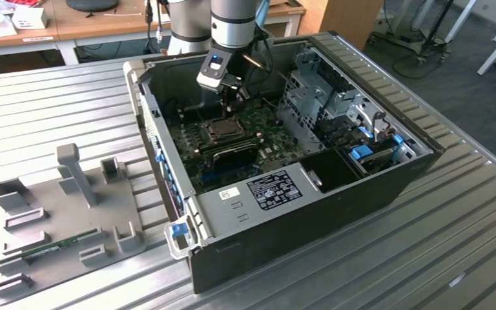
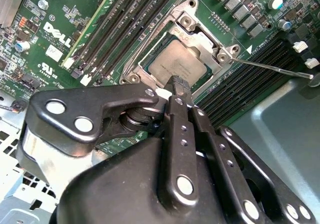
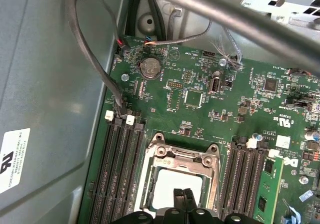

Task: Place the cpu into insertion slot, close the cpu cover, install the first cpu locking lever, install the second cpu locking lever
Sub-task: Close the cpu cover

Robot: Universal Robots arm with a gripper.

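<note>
The cpu (image 2: pixel 176 65) lies flat in the insertion slot (image 1: pixel 223 130), its dull metal top showing in both wrist views (image 3: pixel 167 186). The cpu cover (image 2: pixel 199 32), a shiny metal frame, lies down around the chip (image 3: pixel 181 156). A thin wire locking lever (image 2: pixel 272 69) sticks out from one socket corner over the memory slots, unlatched. My gripper (image 2: pixel 177 85) hovers just above the edge of the cover, black fingertips (image 3: pixel 178 194) pressed together with nothing between them. In the exterior view the gripper (image 1: pixel 233 103) hangs over the far side of the socket.
The open computer case (image 1: pixel 386 174) lies on a ribbed metal table. Black memory slots (image 2: pixel 120 23) flank the socket, one with a green module (image 3: pixel 267 184). Cables (image 3: pixel 95 58) run along the case wall. A drive cage (image 1: pixel 325 103) stands at the exterior view's right, a grey fixture plate (image 1: pixel 67 206) at its left.
</note>
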